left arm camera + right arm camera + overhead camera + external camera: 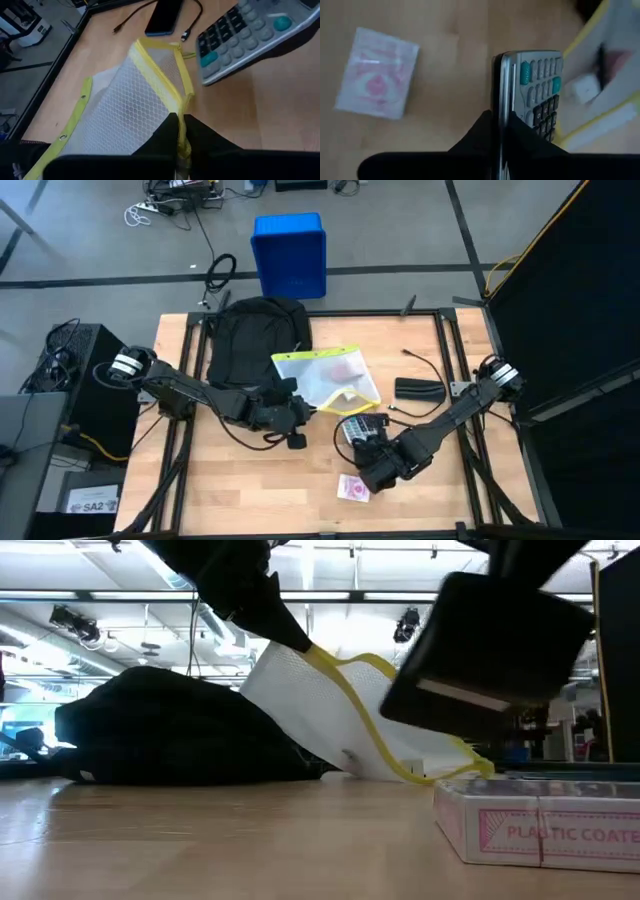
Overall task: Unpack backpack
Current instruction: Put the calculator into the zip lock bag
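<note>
The black backpack (255, 330) lies at the table's far left, also seen in the low view (170, 740). Just right of it is a clear mesh pouch (325, 378) with yellow trim. My left gripper (303, 409) is shut on the pouch's near edge. A grey calculator (360, 427) hangs tilted above the table in the low view (490, 650), and my right gripper (372, 446) is shut on it. A pink card pack (353, 488) lies flat on the table near that gripper. My left gripper pinches the pouch's yellow-trimmed edge (182, 116) near a corner between its two fingers, slanting down from the table's left. That end of the pouch (300, 650) is raised, and its other end (440, 768) rests on the table. My right gripper pinches the calculator at one edge (501, 107), one finger on the keyed face and one on the back. The calculator is lifted clear of the table and tilted.
A black phone (418, 388) and a thin cable (425, 365) lie at the table's right. A blue bin (290, 255) stands on the floor beyond the far edge. Bare wood shows along the near edge at the left.
</note>
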